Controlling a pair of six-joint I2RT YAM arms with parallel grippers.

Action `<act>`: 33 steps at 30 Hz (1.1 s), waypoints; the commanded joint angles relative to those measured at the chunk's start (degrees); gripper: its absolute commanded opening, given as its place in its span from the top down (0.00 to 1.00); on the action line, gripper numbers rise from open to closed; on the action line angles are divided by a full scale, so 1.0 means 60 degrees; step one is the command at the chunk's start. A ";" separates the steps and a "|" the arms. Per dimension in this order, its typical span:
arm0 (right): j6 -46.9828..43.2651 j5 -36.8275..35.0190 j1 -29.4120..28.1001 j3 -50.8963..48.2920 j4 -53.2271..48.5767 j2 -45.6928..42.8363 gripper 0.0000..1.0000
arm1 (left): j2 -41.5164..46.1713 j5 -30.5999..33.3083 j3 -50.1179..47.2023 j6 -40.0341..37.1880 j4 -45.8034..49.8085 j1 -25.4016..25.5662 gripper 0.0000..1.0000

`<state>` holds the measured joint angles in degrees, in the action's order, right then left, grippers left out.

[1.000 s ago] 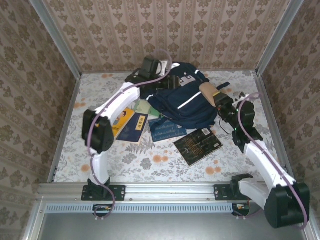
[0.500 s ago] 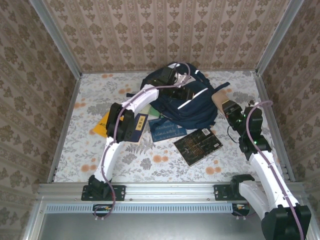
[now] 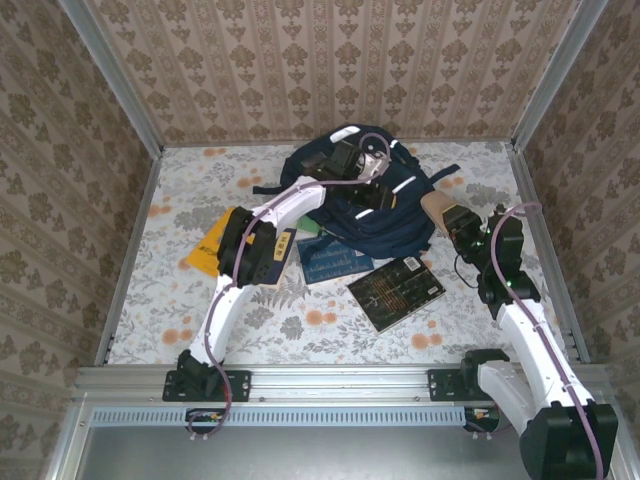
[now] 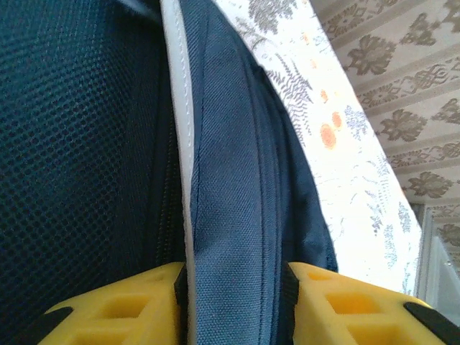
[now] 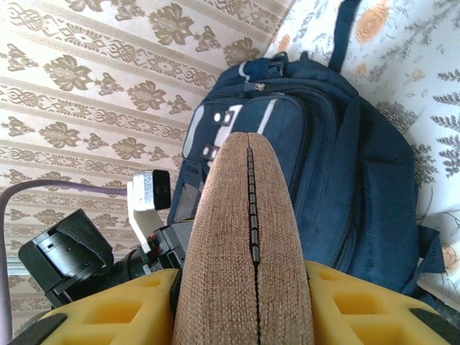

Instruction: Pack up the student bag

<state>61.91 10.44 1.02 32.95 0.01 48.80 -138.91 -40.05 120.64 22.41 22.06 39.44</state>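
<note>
Navy student bag (image 3: 385, 215) lies at the far middle of the table (image 3: 150, 300), near the back wall. My left gripper (image 3: 368, 188) is down on top of it. On the wrist cam its yellow pads (image 4: 122, 316) are closed narrow on a fold of the bag's fabric, w/ a white stripe by the L pad. My right gripper (image 5: 248, 309) clamps a brown woven pouch (image 5: 244, 215) w/ a zip down its middle, held just beside the bag's R side, free end toward the bag. On the bag's near side: blue book (image 3: 333, 260) at its edge, black book (image 3: 397, 292) a bit apart, yellow book (image 3: 208, 248) off to the L, partly hidden by my L arm.
</note>
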 commanded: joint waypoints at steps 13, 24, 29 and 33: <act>0.0143 0.0544 0.0109 0.0026 0.0123 -0.0311 0.54 | -0.0027 0.0849 0.0841 -0.0463 0.0411 0.0074 1.00; 0.0097 0.0103 0.0067 0.0757 -0.0680 -0.0863 0.51 | 0.0552 0.0625 0.2556 0.0431 0.0633 -0.0632 1.00; -0.0003 -0.0010 0.0006 0.0752 -0.0776 -0.0810 0.55 | 0.0565 0.0274 0.2849 0.1154 0.0231 -0.0902 1.00; 0.0230 0.0005 0.0006 0.0473 -0.0546 -0.0790 0.60 | 0.0605 0.0318 0.3160 0.1656 0.0018 -0.1075 1.00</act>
<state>62.74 11.18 1.34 36.16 -4.73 44.71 -138.96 -37.78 135.90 28.18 27.40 34.41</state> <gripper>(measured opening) 0.420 0.044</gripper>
